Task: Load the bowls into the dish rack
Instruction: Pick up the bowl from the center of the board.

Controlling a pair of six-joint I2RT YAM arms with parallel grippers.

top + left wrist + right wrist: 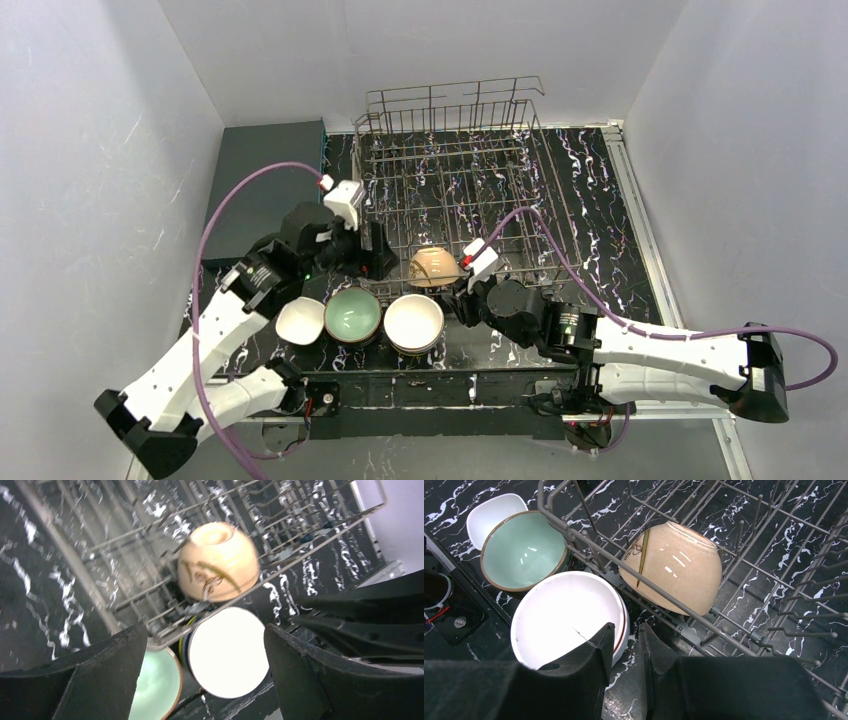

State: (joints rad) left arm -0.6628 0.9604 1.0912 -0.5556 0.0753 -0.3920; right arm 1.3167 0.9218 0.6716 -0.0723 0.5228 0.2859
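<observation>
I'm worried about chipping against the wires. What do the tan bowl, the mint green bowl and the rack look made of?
The tan bowl: probably glazed ceramic; glossy, with bright highlights and a painted brown sprig.
The mint green bowl: likely glazed ceramic too; shiny inside, darker brown rim.
The dish rack: thin metal wire, dull silver-grey; bare or coated, cannot tell.

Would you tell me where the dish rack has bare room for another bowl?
The dish rack is bare beyond and right of the tan bowl at its near wall. Outside that wall it is crowded: small white bowl, mint bowl and white bowl stack sit close together.
</observation>
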